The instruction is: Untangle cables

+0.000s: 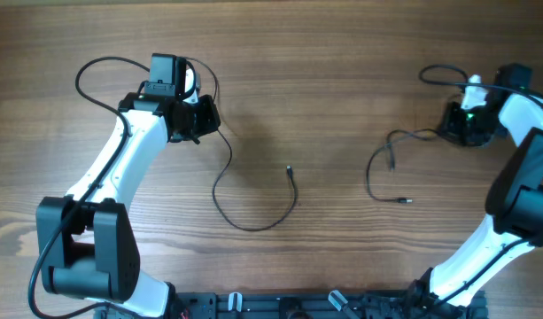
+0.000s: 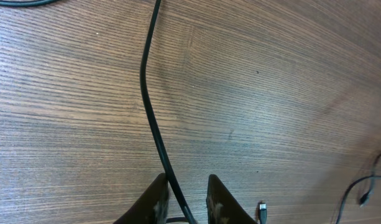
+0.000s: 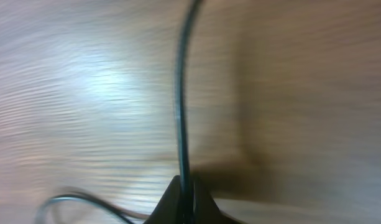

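1. A pale wood-grain table [image 1: 324, 71] fills the view, with two thin black cables lying well apart on it.
2. The left gripper [image 2: 185, 186] stands slightly parted around the left cable [image 1: 215, 197], which curls toward the table's centre.
3. The right gripper [image 3: 181, 186] is clenched on the right cable [image 1: 370, 177], looped at the right side.

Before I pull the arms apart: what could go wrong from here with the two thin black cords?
1. The left gripper has jaws apart around the left thin black cord; it may slip out when the arm moves.
2. The right gripper looks shut on the right thin black cord, but that wrist view is blurred, so the grip is hard to confirm.
3. The thicker black arm cable near it could snag.
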You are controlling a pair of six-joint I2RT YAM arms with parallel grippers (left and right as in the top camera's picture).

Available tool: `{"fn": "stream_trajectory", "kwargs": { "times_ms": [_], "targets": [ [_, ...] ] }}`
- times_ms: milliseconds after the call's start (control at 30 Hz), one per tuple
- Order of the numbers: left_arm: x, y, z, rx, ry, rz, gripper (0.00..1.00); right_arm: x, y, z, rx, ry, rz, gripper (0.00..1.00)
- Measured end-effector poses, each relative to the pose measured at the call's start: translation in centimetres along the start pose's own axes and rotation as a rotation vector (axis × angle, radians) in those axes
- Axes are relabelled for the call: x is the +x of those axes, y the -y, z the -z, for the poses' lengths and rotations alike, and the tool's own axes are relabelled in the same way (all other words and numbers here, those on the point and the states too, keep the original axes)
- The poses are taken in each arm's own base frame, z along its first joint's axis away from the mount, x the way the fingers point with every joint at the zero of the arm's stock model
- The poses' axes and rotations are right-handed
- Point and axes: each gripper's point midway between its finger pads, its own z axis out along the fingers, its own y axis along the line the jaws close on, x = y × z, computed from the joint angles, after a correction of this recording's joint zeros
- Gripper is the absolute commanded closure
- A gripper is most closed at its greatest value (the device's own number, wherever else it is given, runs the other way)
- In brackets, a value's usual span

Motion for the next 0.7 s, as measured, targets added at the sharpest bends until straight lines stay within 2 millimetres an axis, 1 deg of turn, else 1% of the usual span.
{"fn": "stream_trajectory", "kwargs": {
  "times_ms": [67, 100, 133, 167, 233, 267, 300, 333, 367, 400, 433, 467, 500, 533, 567, 600, 633, 667, 700],
  "targets": [
    [0.0, 0.0, 0.0, 0.000, 0.001, 0.000, 0.79, 0.0, -4.7, -1.0, -0.126, -0.012, 0.085, 0.95],
    [0.0, 0.0, 0.0, 0.000, 0.001, 0.000, 0.79, 0.2, -7.3, -1.5, -0.164, -0.026, 0.137, 0.95],
    [0.0, 0.0, 0.0, 0.000, 0.001, 0.000, 0.79, 0.3, -9.3, -1.8, -0.189, -0.033, 0.176, 0.95],
    [0.0, 0.0, 0.0, 0.000, 0.001, 0.000, 0.79, -0.3, -11.9, -1.7, -0.215, -0.027, 0.216, 0.95],
    [0.0, 0.0, 0.0, 0.000, 0.001, 0.000, 0.79, -2.2, -15.1, -0.6, -0.243, 0.009, 0.268, 0.95],
    [0.0, 0.0, 0.0, 0.000, 0.000, 0.000, 0.78, -4.2, -17.6, 1.0, -0.270, 0.068, 0.318, 0.95],
    [0.0, 0.0, 0.0, 0.000, 0.001, 0.000, 0.78, -5.5, -19.3, 2.6, -0.295, 0.113, 0.350, 0.95],
    [0.0, 0.0, 0.0, 0.000, 0.001, 0.000, 0.78, -7.2, -21.4, 4.9, -0.332, 0.190, 0.397, 0.96],
    [0.0, 0.0, 0.0, 0.001, 0.001, 0.000, 0.78, -9.1, -23.7, 8.2, -0.371, 0.285, 0.452, 0.95],
    [-0.1, 0.0, 0.0, 0.002, 0.004, -0.001, 0.78, -10.3, -25.9, 12.7, -0.404, 0.385, 0.500, 0.96],
    [-0.2, 0.1, 0.0, 0.003, 0.007, -0.002, 0.78, -10.7, -27.3, 15.9, -0.423, 0.451, 0.531, 0.95],
    [-0.2, 0.1, 0.0, 0.004, 0.009, -0.003, 0.78, -10.3, -28.4, 19.2, -0.435, 0.503, 0.557, 0.96],
    [-0.3, 0.1, 0.0, 0.005, 0.011, -0.003, 0.78, -9.3, -28.8, 21.2, -0.437, 0.511, 0.557, 0.95],
    [-0.2, 0.1, 0.0, 0.004, 0.010, -0.003, 0.78, -7.8, -28.9, 22.9, -0.432, 0.497, 0.539, 0.95],
    [-0.4, 0.2, 0.0, 0.006, 0.014, -0.004, 0.78, -6.1, -28.7, 23.8, -0.422, 0.462, 0.514, 0.95],
    [-0.4, 0.2, 0.0, 0.007, 0.014, -0.004, 0.78, -3.9, -28.3, 24.0, -0.406, 0.392, 0.480, 0.96],
    [-0.4, 0.2, 0.0, 0.007, 0.018, -0.006, 0.77, -2.1, -28.1, 23.4, -0.388, 0.322, 0.465, 0.95],
    [-0.6, 0.2, 0.0, 0.009, 0.024, -0.008, 0.77, -0.9, -28.1, 22.5, -0.368, 0.272, 0.473, 0.95],
    [-0.8, 0.3, 0.0, 0.013, 0.034, -0.010, 0.78, 0.9, -28.4, 19.8, -0.331, 0.189, 0.495, 0.95]
  ]
}}
